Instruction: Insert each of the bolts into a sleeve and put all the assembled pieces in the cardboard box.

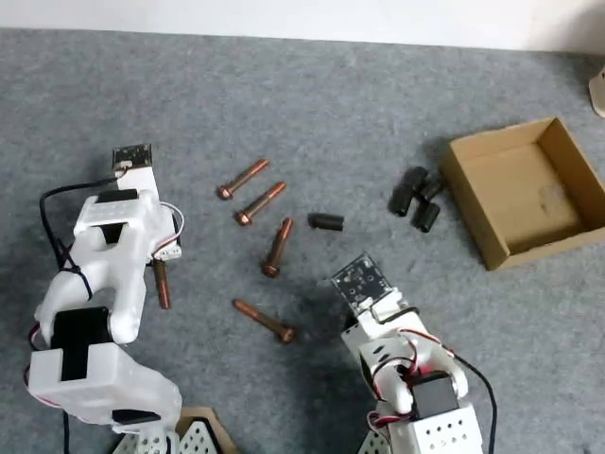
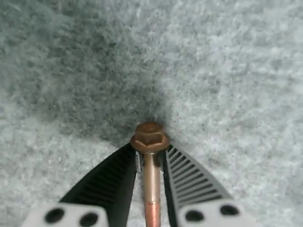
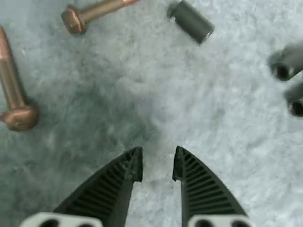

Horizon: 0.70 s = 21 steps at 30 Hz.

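Copper bolt [image 2: 150, 138] is clamped in your left claw [image 2: 151, 161]; right claw [image 3: 157, 166] stands open. Pickup stage, seemingly: next, take a sleeve [image 3: 191, 21] for insertion.

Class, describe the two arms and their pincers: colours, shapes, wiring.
The left arm and right arm have white shells with black motor blocks. A black cable loops beside the left one; red and white wires cross the right one. The left pincer and right pincer have black ribbed fingers tapering from pale bases.
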{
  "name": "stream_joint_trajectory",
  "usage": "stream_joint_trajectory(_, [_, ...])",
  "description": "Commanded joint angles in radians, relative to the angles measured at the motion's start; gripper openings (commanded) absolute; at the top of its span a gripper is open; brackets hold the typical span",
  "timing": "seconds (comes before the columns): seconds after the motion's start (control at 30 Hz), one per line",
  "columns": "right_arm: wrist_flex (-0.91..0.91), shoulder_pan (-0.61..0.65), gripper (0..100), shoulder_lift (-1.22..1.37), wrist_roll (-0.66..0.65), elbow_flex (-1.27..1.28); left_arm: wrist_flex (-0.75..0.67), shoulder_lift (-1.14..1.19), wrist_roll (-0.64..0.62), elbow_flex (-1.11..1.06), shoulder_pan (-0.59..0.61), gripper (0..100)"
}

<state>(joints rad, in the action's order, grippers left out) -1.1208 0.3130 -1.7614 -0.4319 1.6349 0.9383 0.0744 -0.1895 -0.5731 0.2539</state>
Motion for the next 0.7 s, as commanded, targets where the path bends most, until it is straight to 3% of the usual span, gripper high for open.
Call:
stream_joint_trajectory(0.0, [0.073,-0.053,11.6,0.163,-0.014,-0.093,-0.026,-0.044,0.012,0.001,0.012,1])
stream_joint_trajectory(0.17, [0.133,-0.102,11.6,0.458,-0.006,-0.292,-0.026,-0.044,0.012,0.001,0.012,1])
stream_joint_trajectory(0.33, [0.133,-0.108,11.6,0.688,0.106,-0.536,-0.026,-0.044,0.012,0.001,0.012,1])
stream_joint_trajectory(0.67, [0.191,-0.108,11.6,0.926,0.198,-0.753,-0.026,-0.044,0.014,0.001,0.012,1])
